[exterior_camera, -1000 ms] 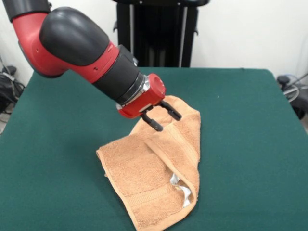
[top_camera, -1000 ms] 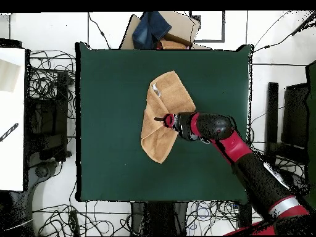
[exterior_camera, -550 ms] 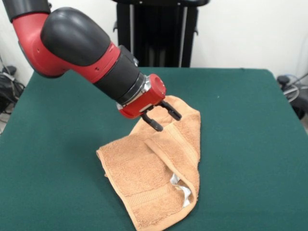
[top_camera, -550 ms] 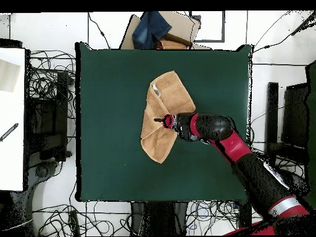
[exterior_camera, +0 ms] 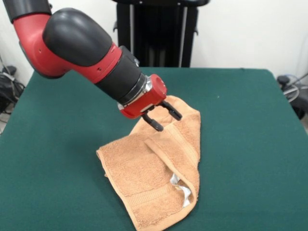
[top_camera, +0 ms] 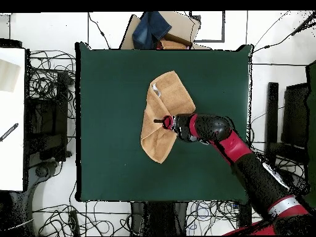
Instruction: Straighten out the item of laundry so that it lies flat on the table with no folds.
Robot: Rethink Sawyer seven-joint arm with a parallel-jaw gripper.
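We see the claw (exterior_camera: pixel 164 120), fingers spread, poised over the folded towel (exterior_camera: pixel 154 168) on the table (exterior_camera: pixel 250 144).

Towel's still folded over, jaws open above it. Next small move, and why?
Probably lower the gripper onto the folded flap's edge just below it and close. The towel lies doubled, its right flap folded over with the white label showing, and the jaws stand open over that fold, holding nothing. Gripping that edge would let the arm peel the flap open.
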